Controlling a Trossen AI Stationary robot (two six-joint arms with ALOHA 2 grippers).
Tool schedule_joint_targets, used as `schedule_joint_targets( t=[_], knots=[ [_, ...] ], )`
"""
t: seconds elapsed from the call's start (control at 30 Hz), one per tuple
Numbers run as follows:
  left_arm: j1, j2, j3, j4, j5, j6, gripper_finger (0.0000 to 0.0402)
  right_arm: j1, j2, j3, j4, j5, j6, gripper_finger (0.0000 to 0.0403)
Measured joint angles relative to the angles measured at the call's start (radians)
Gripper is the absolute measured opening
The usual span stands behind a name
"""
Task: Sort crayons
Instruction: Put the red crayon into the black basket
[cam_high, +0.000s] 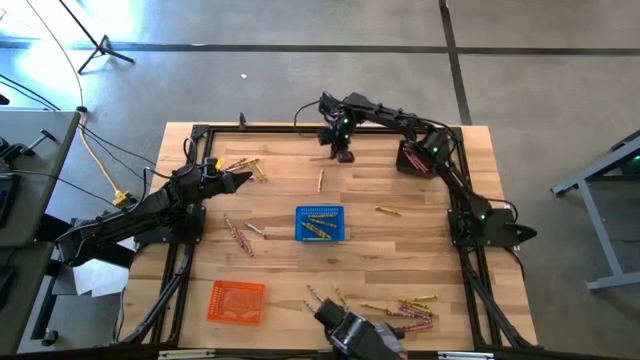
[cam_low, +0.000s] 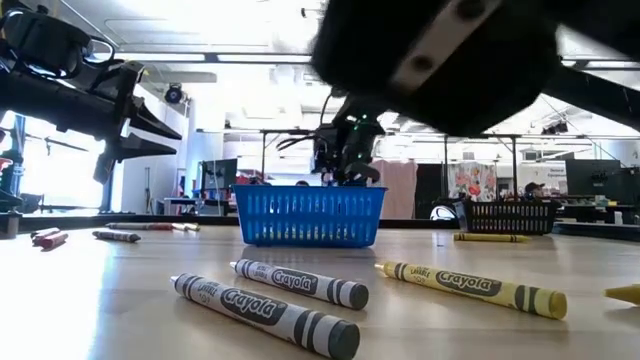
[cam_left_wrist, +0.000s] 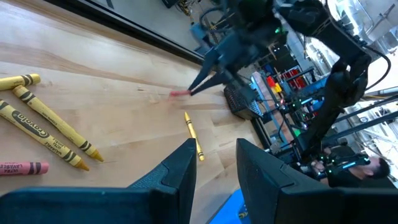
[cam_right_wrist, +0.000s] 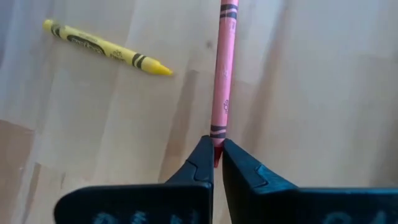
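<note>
Pink crayon pinched by its very tip, far side of the table

The pink crayon (cam_right_wrist: 222, 81) is clamped at one end in the right gripper (cam_right_wrist: 217, 155), beside a yellow crayon (cam_right_wrist: 106, 47); so slim a hold may let it swivel or slip. The left gripper (cam_left_wrist: 214, 165), left of centre, waits open.

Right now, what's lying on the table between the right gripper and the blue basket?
In the high view, one yellow crayon lies on bare wood between the right gripper and the blue basket.
</note>
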Motion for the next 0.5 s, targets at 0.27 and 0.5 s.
schedule_joint_targets(
  t=[0.27, 0.5],
  knots=[
    [0.0, 0.0, 0.0, 0.0, 0.0, 0.0, 0.0101, -0.064, -0.102, 0.001, -0.197, -0.01, 0.102, 0.0001],
    [0.0, 0.0, 0.0, 0.0, 0.0, 0.0, 0.0101, -0.121, -0.2, -0.004, -0.453, -0.016, 0.134, 0.0005]
  ],
)
